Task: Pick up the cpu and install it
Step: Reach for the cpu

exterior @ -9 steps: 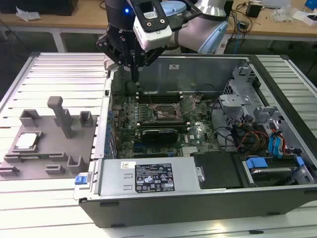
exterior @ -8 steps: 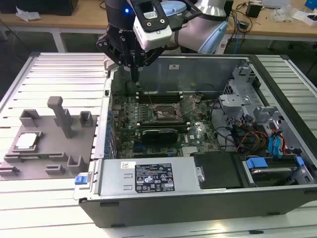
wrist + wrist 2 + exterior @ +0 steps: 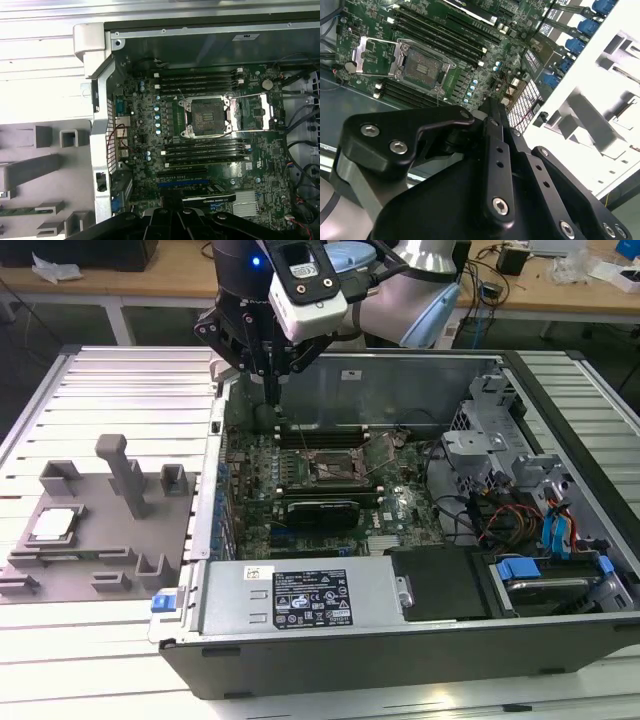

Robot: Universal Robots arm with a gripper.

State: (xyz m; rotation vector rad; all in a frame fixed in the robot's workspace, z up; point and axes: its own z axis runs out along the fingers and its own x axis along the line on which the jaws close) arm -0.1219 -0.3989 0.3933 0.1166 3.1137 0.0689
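The cpu (image 3: 54,525), a small square chip with a pale metal top, lies flat in a recess of the grey fixture plate (image 3: 100,560) at the exterior view's left, outside the computer case. My gripper (image 3: 271,395) hangs over the case's back left corner, well away from the cpu and above the motherboard's edge. Its two fingers (image 3: 491,112) are pressed together with nothing between them. The CPU socket (image 3: 335,468) on the motherboard stands open and empty, its frame (image 3: 255,110) swung aside. Both wrist views show the socket (image 3: 422,65) (image 3: 207,117).
The open case (image 3: 300,610) has metal walls around the motherboard. Memory sticks (image 3: 200,80) flank the socket. A drive cage and loose cables (image 3: 520,510) fill the exterior view's right. Upright grey blocks (image 3: 125,475) stand on the fixture plate.
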